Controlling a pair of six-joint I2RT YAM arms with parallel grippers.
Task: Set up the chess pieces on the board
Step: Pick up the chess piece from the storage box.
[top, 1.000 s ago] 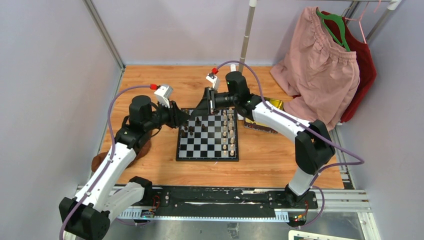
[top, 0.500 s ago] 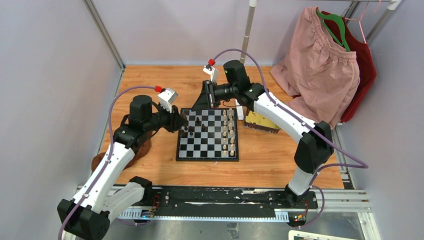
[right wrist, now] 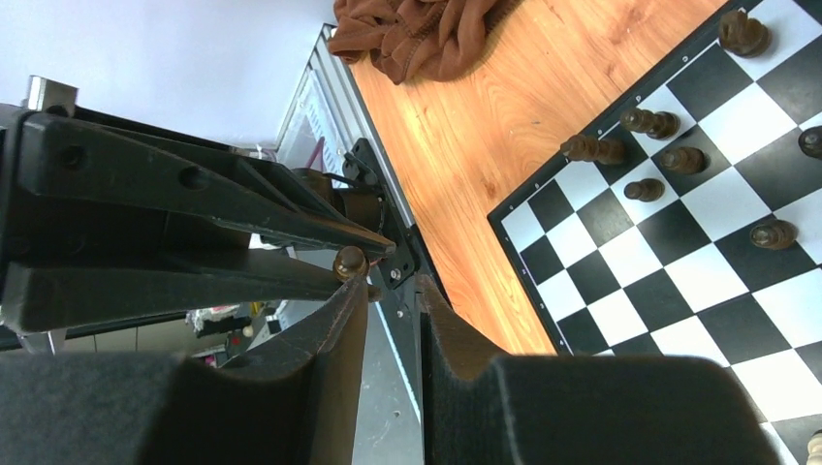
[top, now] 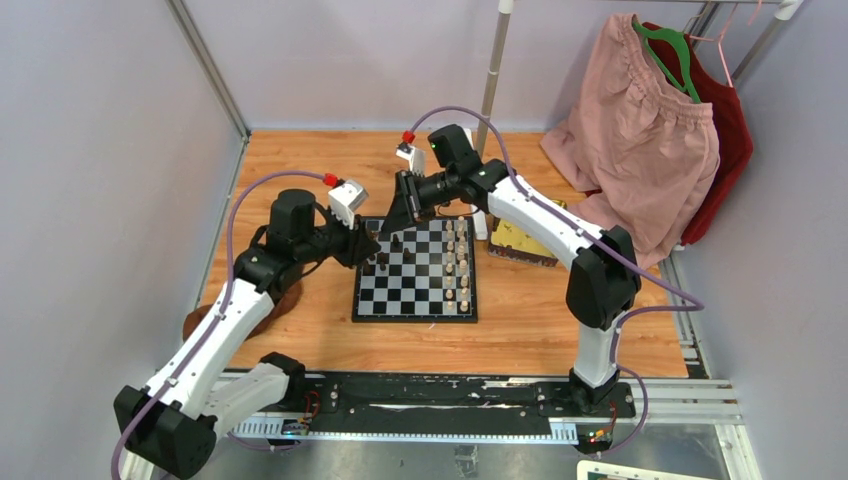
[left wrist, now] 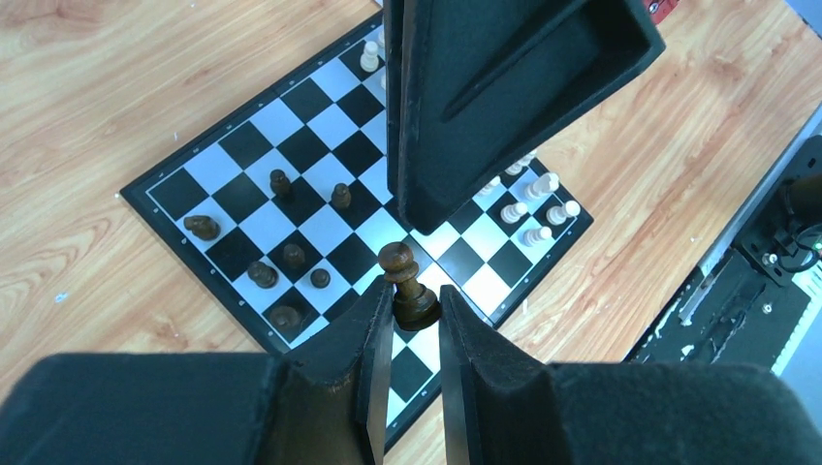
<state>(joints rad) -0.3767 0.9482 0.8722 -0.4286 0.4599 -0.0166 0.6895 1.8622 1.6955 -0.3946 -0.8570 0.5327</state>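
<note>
Top external: a black-and-silver checkered chessboard with a thin black rim (top: 400, 300) lies flat on the orange wooden bench (top: 540, 330), midway between the two arms. Two files of cream-white chess pieces (top: 461, 262) stand along its right side. A few dark brown-black pieces (top: 383, 262) stand scattered on the far left squares, not in ranks. The left end effector (top: 363, 246) and the right end effector (top: 400, 218) meet over the board's far left corner, very close together; grips are too small to read here. Left wrist: the left end effector is clamped on a dark brown round-headed piece (left wrist: 398, 260), gripped low on the stem, upright, well above the board. The right one's black fingers hang just beyond it. Right wrist: the right jaws are parted with nothing between them, and the held piece's head shows just beside one fingertip. Risks, as judged: fingers could clash at this spacing, a nudge could tilt or slip the low-gripped piece, and a descent onto the left squares could topple standing dark pieces.
</note>
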